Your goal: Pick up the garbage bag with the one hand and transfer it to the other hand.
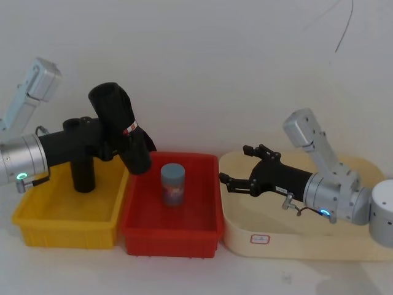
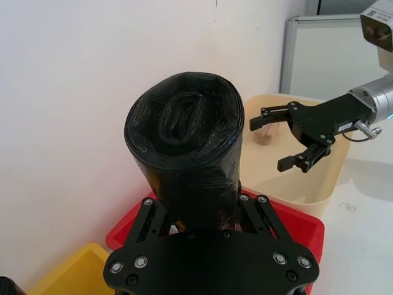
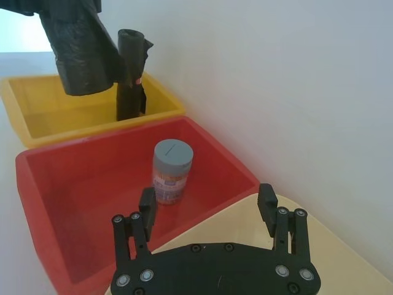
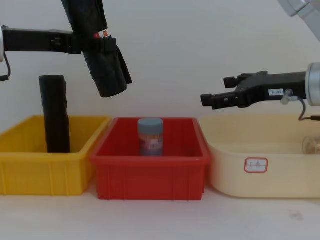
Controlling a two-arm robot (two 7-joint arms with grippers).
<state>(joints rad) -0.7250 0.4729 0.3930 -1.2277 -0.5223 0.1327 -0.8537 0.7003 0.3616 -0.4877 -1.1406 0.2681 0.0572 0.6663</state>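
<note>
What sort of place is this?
Likely a robot test bench: yellow plastic bin, red plastic bin and cream plastic tub in a row on a white table against a bare white wall; left hand holds a black roll of garbage bags.

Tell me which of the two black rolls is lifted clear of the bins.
The stickered roll, held tilted in the air by the left end effector; the other black roll stands upright inside the yellow bin.
</note>
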